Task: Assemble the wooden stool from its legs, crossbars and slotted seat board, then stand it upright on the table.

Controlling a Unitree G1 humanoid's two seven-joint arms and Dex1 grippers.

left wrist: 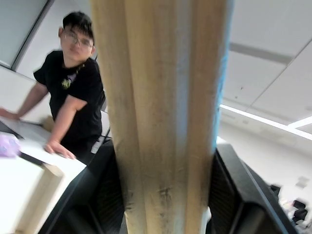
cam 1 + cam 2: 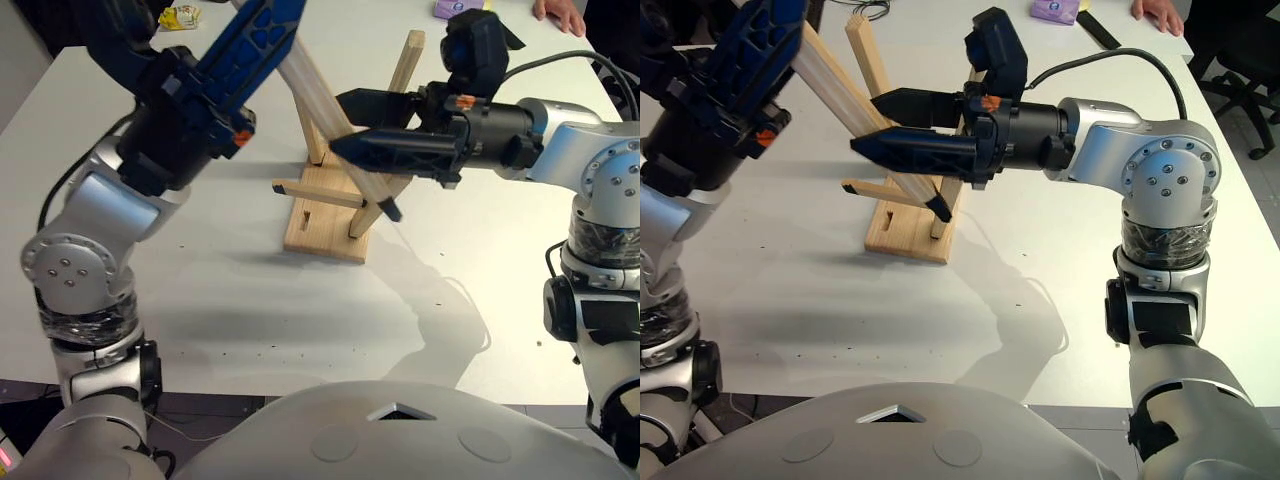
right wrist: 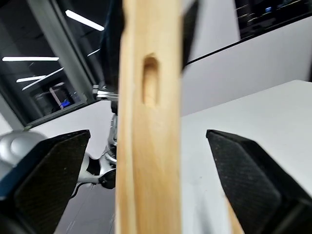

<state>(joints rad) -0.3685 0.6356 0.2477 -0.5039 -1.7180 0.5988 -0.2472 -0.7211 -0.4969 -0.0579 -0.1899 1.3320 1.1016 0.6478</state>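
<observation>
White table (image 2: pixel 200 300), head views: seat board (image 2: pixel 320 235) is laid flat near mid-table, with two other legs standing up from it and a crossbar sticking out sideways above it. A tilted leg (image 2: pixel 318 95) is clamped by the left gripper (image 2: pixel 262 35). It is straddled mid-length by the right gripper (image 2: pixel 338 122), jaws spread, no contact. Left wrist: tilted leg is seen pinched between the pads (image 1: pixel 243 195). Right wrist: a slot (image 3: pixel 150 80) in the tilted leg is centred between parted fingers (image 3: pixel 48 185). Risk: if closed off-axis, the tilted leg could be twisted, the joint jammed or the seat board dragged. Lower-end seating cannot be confirmed.
</observation>
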